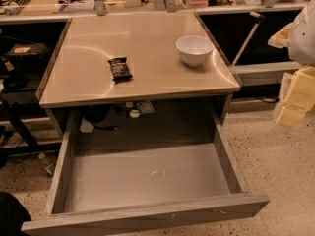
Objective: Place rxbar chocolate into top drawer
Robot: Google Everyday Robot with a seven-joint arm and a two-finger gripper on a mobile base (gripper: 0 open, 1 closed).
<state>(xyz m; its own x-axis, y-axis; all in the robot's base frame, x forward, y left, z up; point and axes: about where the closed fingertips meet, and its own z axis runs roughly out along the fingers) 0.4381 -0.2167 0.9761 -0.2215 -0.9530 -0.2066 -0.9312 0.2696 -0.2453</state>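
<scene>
Snack bar [120, 68] in a black wrapper lies flat on the table top [147, 38], left of the white bowl [194, 49]. Gripper [279, 36] sits at the right edge of the view, beyond the table and well apart from the bar; it is open. Top drawer [142, 178] stands pulled out below.

Warm, dim light; soft glare across the tabletop [147, 38].

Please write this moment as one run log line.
rxbar chocolate: on table, left of white bowl | top drawer: open | gripper: open
</scene>
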